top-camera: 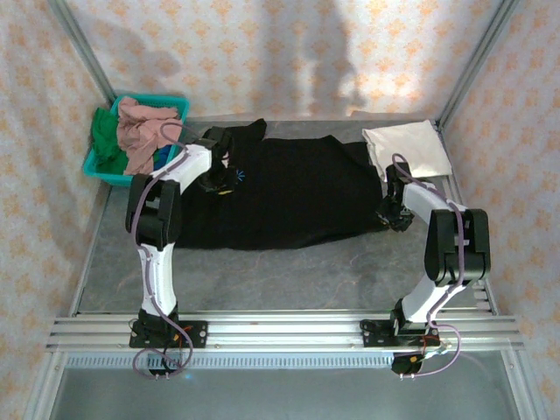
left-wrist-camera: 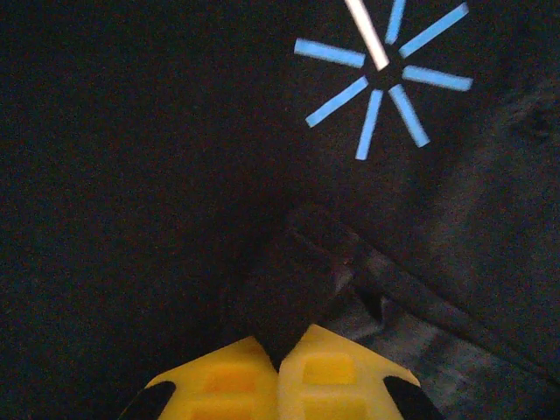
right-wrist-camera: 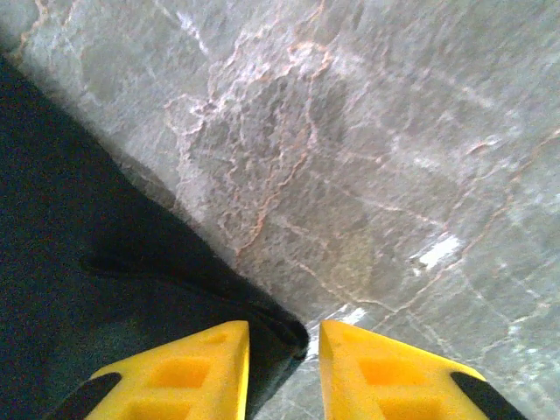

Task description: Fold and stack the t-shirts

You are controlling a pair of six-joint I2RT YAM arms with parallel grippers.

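A large black t-shirt (top-camera: 289,192) lies spread flat across the middle of the table. My left gripper (top-camera: 219,179) is at its left side, next to a blue starburst print (left-wrist-camera: 381,83). In the left wrist view that gripper (left-wrist-camera: 280,346) is shut, and a fold of the black cloth (left-wrist-camera: 297,280) is pinched between its yellow fingers. My right gripper (top-camera: 391,214) is at the shirt's right edge. Its jaws (right-wrist-camera: 284,328) stand narrowly apart around the black hem (right-wrist-camera: 280,328), with bare table visible beside the right finger. A folded cream-white t-shirt (top-camera: 409,149) lies at the back right.
A teal basket (top-camera: 96,166) at the back left holds a pink shirt (top-camera: 144,131), a green one (top-camera: 107,136) and a bit of blue cloth (top-camera: 164,157). Grey marble tabletop (right-wrist-camera: 394,157) shows in front of the black shirt. Metal frame posts and patterned walls enclose the table.
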